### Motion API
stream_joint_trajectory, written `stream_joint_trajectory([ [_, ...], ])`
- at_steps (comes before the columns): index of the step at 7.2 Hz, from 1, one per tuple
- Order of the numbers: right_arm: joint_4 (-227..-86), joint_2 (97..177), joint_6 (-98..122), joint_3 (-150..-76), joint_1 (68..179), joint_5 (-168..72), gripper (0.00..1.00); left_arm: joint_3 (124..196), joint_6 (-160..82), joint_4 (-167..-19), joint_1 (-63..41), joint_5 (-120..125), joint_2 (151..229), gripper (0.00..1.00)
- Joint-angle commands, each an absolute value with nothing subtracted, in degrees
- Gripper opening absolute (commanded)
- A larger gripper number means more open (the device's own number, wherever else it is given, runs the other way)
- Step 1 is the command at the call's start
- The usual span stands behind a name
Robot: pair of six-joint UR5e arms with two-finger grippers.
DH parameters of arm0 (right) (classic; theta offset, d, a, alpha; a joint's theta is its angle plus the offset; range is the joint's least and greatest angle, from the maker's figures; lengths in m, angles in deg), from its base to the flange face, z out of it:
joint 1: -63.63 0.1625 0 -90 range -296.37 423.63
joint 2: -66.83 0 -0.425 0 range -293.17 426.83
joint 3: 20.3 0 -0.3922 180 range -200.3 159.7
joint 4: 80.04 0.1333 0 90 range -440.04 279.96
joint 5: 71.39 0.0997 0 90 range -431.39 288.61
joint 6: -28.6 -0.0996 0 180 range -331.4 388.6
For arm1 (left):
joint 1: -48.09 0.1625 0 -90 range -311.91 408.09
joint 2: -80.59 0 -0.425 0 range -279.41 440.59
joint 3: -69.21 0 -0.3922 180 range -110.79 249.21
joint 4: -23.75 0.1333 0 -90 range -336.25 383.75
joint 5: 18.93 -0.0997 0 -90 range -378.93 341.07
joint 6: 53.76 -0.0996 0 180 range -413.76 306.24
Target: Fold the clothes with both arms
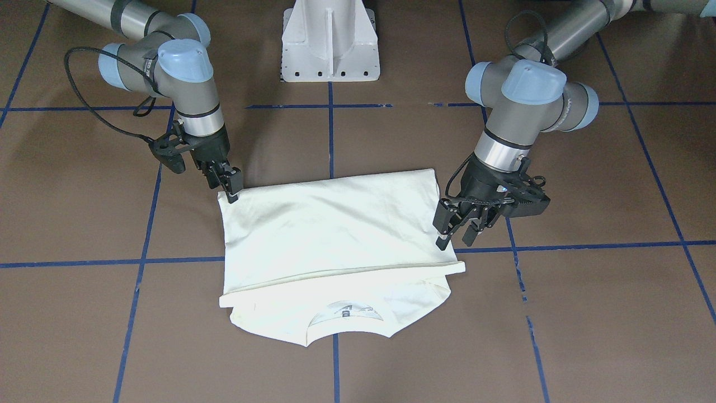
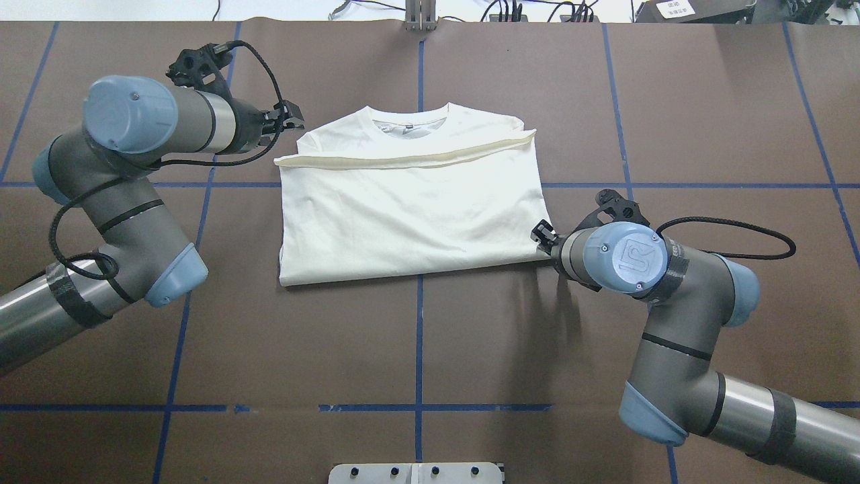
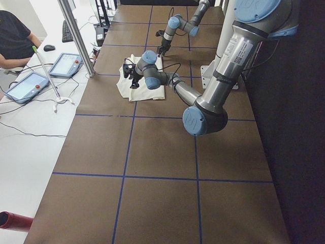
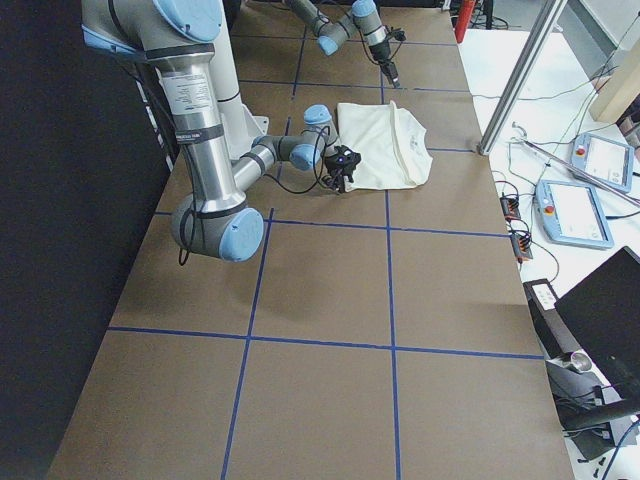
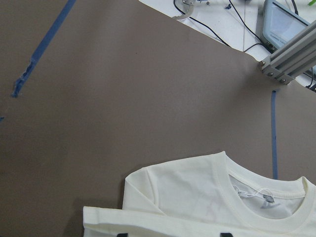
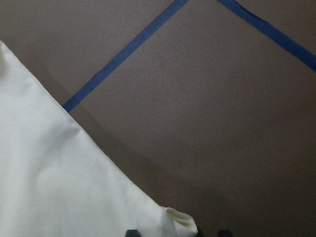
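T-shirt folded on worktop; left claw agape, empty, hem end just beside it; right claw agape astride fold corner, ungripped.

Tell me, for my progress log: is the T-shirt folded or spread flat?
Folded: the T-shirt has its lower half doubled over, the hem edge just below the collar.

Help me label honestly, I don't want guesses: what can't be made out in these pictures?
Any print on the cream-white long-sleeve T-shirt: every view shows only plain fabric apart from a small dark mark inside the neck; the fold hides the rest.
Its sleeves: in no view, hidden by the folded body.
Text on the small white neck label: too small in every view.
Black two-finger left hand and right hand: fingertips cut by the wrist views' bottom edges; contact with cloth unclear.
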State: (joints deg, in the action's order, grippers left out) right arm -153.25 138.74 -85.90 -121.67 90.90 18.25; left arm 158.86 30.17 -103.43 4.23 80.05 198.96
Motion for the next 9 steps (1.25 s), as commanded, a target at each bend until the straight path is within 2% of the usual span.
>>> stream_joint_trajectory([
  [1, -153.25, 138.73, -85.48, -121.73, 90.79, 18.17, 0.00, 158.68, 30.09, -103.43, 4.23, 80.03, 198.54, 0.69],
  [3, -153.25, 139.25, -85.30, -122.77, 91.05, 18.70, 0.00, 158.42, 29.92, -103.52, 4.23, 80.03, 198.10, 0.69],
  [4, -153.25, 142.21, -85.39, -127.39, 90.97, 19.14, 0.00, 158.51, 30.00, -103.52, 4.23, 80.03, 198.10, 0.69],
  [5, -153.86, 147.20, -85.91, -135.01, 89.92, 21.14, 0.00, 158.51, 30.00, -103.52, 4.32, 80.12, 198.10, 0.69],
  [7, -153.95, 161.25, -86.01, -151.36, 79.52, 23.88, 0.00, 159.03, 30.27, -103.61, 4.32, 80.30, 198.71, 0.69],
  [8, -154.04, 166.36, -86.35, -157.00, 73.62, 30.24, 0.00, 159.99, 30.18, -103.69, 4.50, 80.65, 198.89, 0.69],
  [9, -153.69, 168.07, -86.53, -158.37, 71.30, 40.40, 0.00, 161.57, 30.18, -103.87, 4.76, 80.82, 198.89, 0.68],
])
